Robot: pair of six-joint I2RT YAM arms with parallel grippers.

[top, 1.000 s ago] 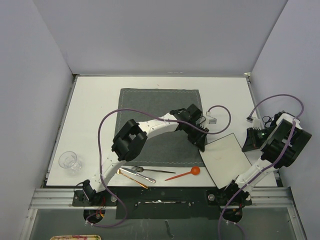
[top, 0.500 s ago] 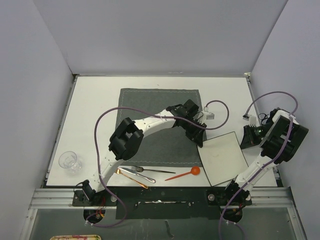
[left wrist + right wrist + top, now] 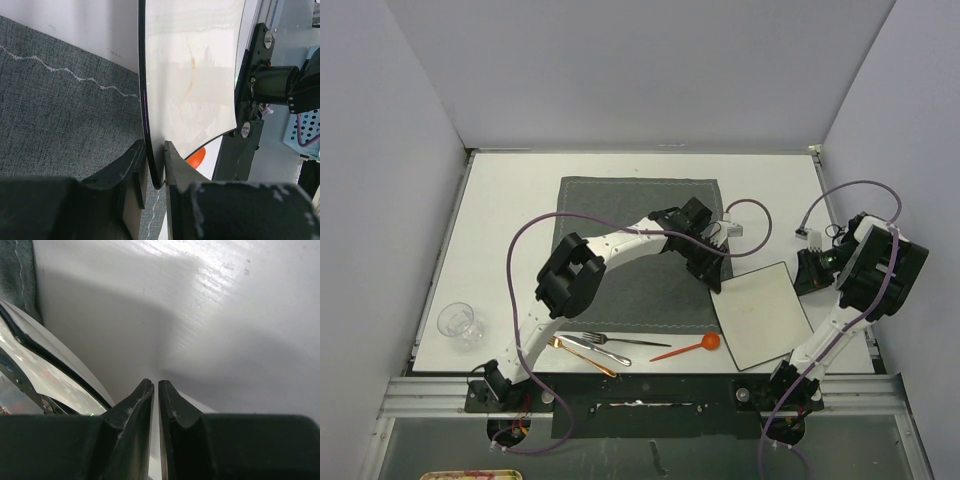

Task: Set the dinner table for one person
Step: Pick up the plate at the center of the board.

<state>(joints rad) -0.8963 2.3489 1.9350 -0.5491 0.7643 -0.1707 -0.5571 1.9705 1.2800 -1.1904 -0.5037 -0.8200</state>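
The dinner table (image 3: 510,210) is a large white top. A dark grey placemat (image 3: 620,230) lies on its middle. A square off-white plate (image 3: 760,315) lies right of the mat, its left corner at the mat's right edge. My left gripper (image 3: 716,281) is shut on that corner; the left wrist view shows the plate's rim (image 3: 146,100) pinched between the fingers (image 3: 135,165), over the placemat (image 3: 60,100). My right gripper (image 3: 801,273) is shut and empty, just off the plate's right corner. In the right wrist view it (image 3: 156,385) hovers low over the table (image 3: 210,315) beside the plate's edge (image 3: 60,367).
A fork (image 3: 620,341), a silver knife (image 3: 598,350), a gold knife (image 3: 582,358) and an orange spoon (image 3: 692,347) lie at the table's near edge. A clear glass (image 3: 460,322) stands at the near left. Grey walls close in the table on three sides.
My left gripper has pulled the plate's corner left and away from me, and the plate has followed and turned a little. My right gripper has moved left toward the plate's right corner.
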